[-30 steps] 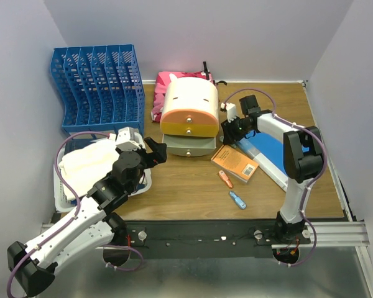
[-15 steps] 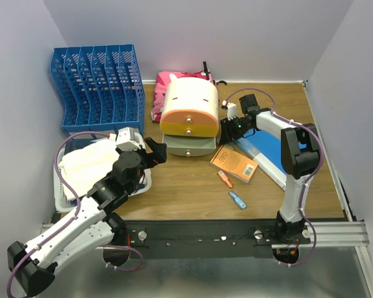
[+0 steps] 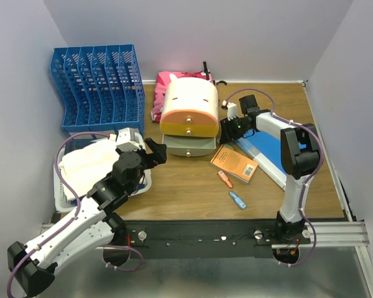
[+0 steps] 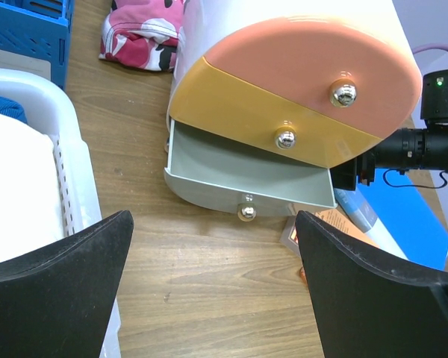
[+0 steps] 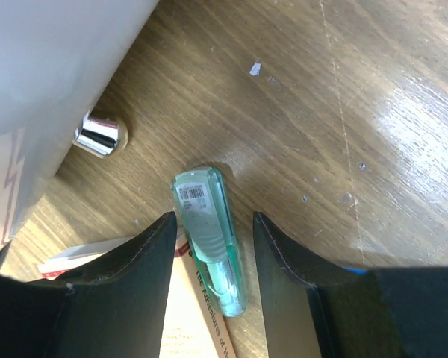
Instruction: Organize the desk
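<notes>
The desk is lying beneath both arms, reaching to the back wall. The left gripper, spread wide and empty, is hovering before the drawer unit. Farther right, the right gripper, half spread, is straddling a green pen on the desk without gripping it.

Place: I see a robot lab booth.
Signs: bare walls box the desk; metal rail in front.
</notes>
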`<state>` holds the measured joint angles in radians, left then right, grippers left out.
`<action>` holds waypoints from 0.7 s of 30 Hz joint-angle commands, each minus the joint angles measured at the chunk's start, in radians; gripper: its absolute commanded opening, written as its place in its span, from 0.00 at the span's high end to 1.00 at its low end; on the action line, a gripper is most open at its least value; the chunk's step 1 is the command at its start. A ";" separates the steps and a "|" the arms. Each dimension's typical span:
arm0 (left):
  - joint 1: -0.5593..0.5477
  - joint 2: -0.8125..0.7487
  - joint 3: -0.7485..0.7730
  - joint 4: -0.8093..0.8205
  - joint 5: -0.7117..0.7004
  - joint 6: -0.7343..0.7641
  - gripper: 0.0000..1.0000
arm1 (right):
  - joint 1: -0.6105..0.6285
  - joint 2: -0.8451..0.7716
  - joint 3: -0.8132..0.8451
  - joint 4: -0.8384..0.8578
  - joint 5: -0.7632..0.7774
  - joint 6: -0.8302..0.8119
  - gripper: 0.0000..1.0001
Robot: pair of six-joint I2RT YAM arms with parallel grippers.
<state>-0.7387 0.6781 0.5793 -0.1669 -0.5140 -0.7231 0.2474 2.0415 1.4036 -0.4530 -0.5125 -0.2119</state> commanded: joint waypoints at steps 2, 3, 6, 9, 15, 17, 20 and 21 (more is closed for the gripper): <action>0.007 -0.015 -0.004 -0.008 -0.004 0.011 0.01 | 0.003 -0.032 -0.132 0.026 0.165 -0.093 0.46; 0.005 -0.014 -0.001 -0.009 -0.001 0.019 0.01 | 0.003 -0.038 -0.159 0.033 0.187 -0.104 0.46; 0.005 -0.009 0.011 -0.019 0.005 0.033 0.01 | 0.001 -0.063 -0.198 0.063 0.258 -0.135 0.46; 0.007 -0.003 0.019 -0.023 0.006 0.044 0.01 | 0.003 -0.078 -0.212 0.080 0.295 -0.156 0.48; 0.005 0.000 0.042 -0.029 0.041 0.082 0.01 | 0.003 -0.075 -0.222 0.082 0.299 -0.213 0.54; 0.005 0.001 0.051 -0.029 0.057 0.099 0.01 | 0.003 -0.072 -0.232 0.076 0.287 -0.230 0.57; 0.005 0.006 0.062 -0.037 0.080 0.109 0.01 | 0.003 -0.060 -0.236 0.062 0.260 -0.228 0.68; 0.005 0.005 0.066 -0.039 0.081 0.114 0.01 | 0.001 -0.061 -0.236 0.057 0.249 -0.224 0.72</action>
<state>-0.7387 0.6819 0.6014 -0.1883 -0.4713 -0.6502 0.2577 1.9297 1.2270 -0.3016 -0.3126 -0.4053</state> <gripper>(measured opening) 0.987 0.360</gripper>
